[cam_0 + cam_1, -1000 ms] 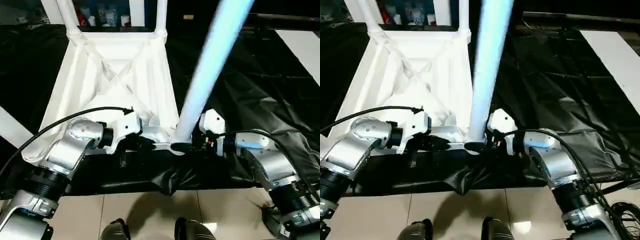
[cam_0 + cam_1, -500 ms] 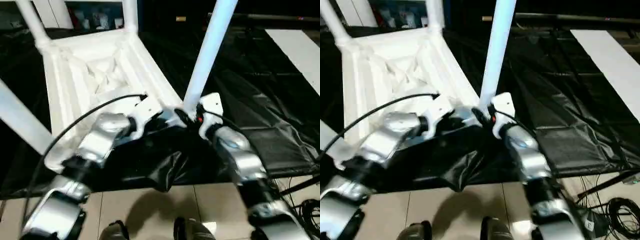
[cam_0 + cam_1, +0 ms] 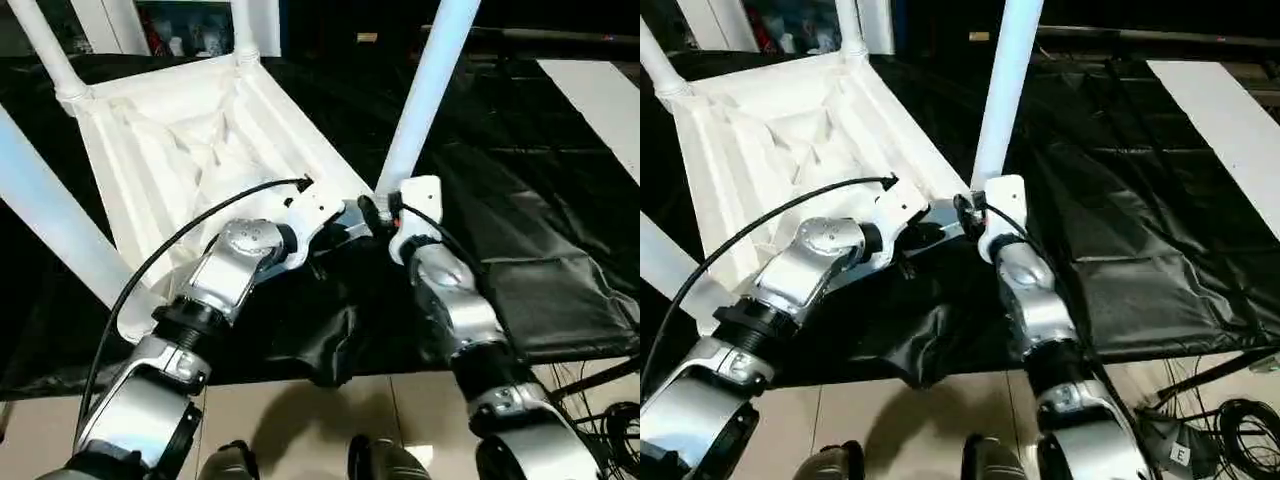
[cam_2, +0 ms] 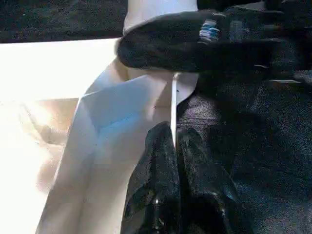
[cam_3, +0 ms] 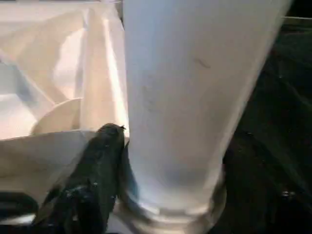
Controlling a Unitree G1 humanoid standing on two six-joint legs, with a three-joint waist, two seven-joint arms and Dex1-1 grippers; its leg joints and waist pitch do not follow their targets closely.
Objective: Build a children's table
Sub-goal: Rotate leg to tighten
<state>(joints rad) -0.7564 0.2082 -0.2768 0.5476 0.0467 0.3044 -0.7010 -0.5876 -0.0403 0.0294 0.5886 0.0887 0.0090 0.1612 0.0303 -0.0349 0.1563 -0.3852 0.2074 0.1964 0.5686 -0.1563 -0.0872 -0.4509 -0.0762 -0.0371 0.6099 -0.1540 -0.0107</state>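
Note:
The children's table lies upside down on a black sheet, its ribbed white top (image 3: 190, 150) facing up. Three legs stand in its corners (image 3: 45, 45) (image 3: 240, 25) (image 3: 50, 215). A fourth leg (image 3: 425, 100) rises from the near right corner socket. My right gripper (image 3: 378, 208) is shut around that leg's base; in the right wrist view one black finger (image 5: 92, 185) presses against the leg (image 5: 190, 97). My left gripper (image 3: 345, 215) is just beside it, shut on the top's thin rim (image 4: 173, 97), with the rim held between its fingers (image 4: 161, 146).
The black sheet (image 3: 520, 200) covers the raised work surface under the table and bunches at its near edge (image 3: 330, 340). Tiled floor (image 3: 300, 420) and my feet (image 3: 230, 462) are nearest. Cables (image 3: 1230, 420) lie at the right. A white strip (image 3: 600, 90) lies far right.
The near right corner, with both grippers on it, has moved away from me and the top has turned. My arms now reach further forward. More of the near left leg has come into view.

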